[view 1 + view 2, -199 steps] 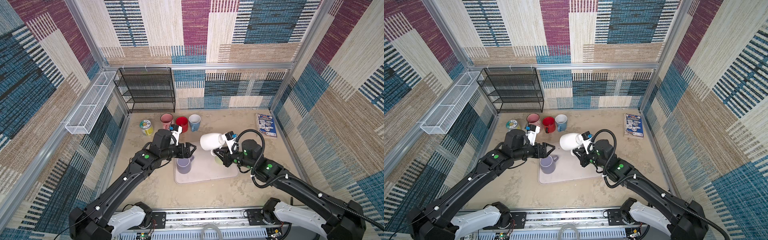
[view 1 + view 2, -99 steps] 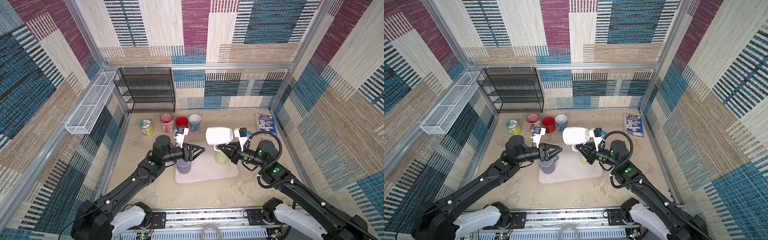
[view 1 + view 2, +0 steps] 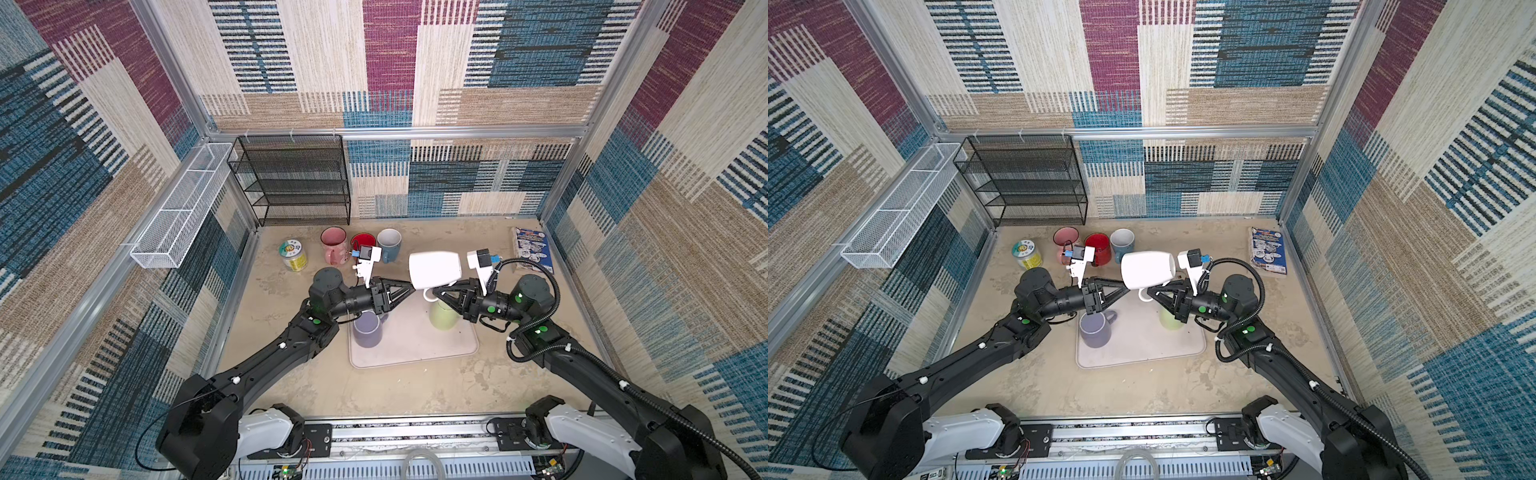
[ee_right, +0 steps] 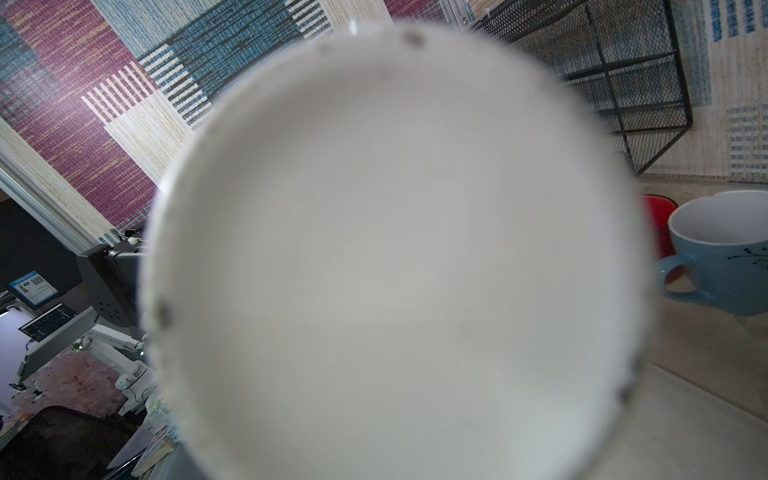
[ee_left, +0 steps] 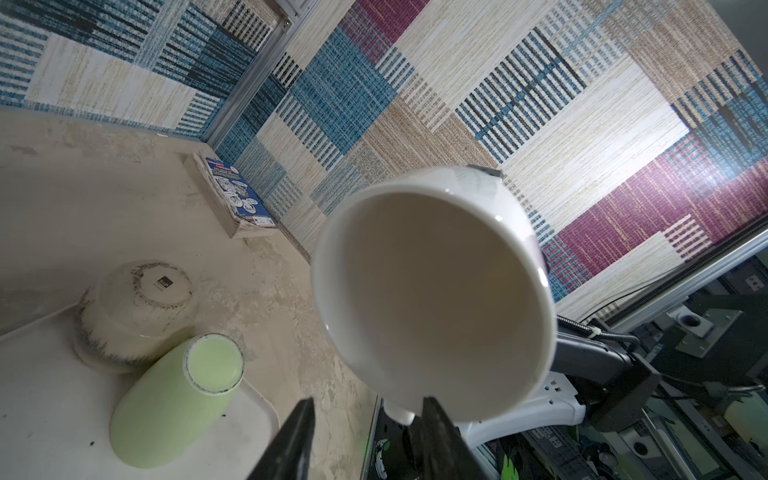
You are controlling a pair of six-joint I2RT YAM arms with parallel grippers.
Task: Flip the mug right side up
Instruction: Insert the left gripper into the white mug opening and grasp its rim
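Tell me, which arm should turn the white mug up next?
Left, probably. The right gripper holds the white mug sideways by its handle. The left gripper sits open at the rim, ready to grab and tip it.

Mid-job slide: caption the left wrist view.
Sideways white mug, mouth toward the camera, left gripper open near its rim; green cup upside down on the tray.
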